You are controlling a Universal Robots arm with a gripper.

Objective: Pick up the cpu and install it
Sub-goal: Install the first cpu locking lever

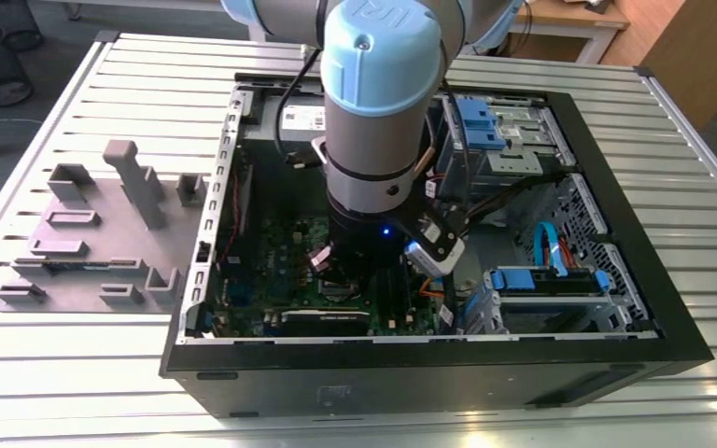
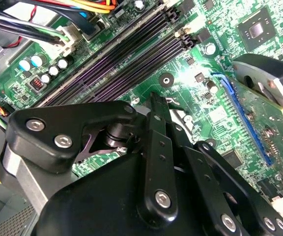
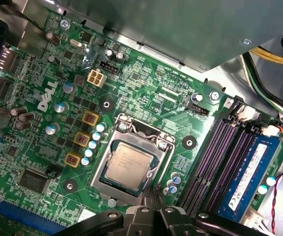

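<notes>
The cpu [image 3: 130, 164] sat in its socket frame [image 3: 131, 160] on the green motherboard [image 3: 146, 81]. The gripper [image 3: 154, 194] hung just beside it with fingers pressed together, holding nothing.

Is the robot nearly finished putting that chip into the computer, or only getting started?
Nearly finished, it seems. The cpu already lies inside the metal socket frame on the green motherboard. The claw hangs at the frame's edge, holding nothing that I can see. The arm reaches down into the open computer case. Whether the frame is latched I cannot tell.
</notes>
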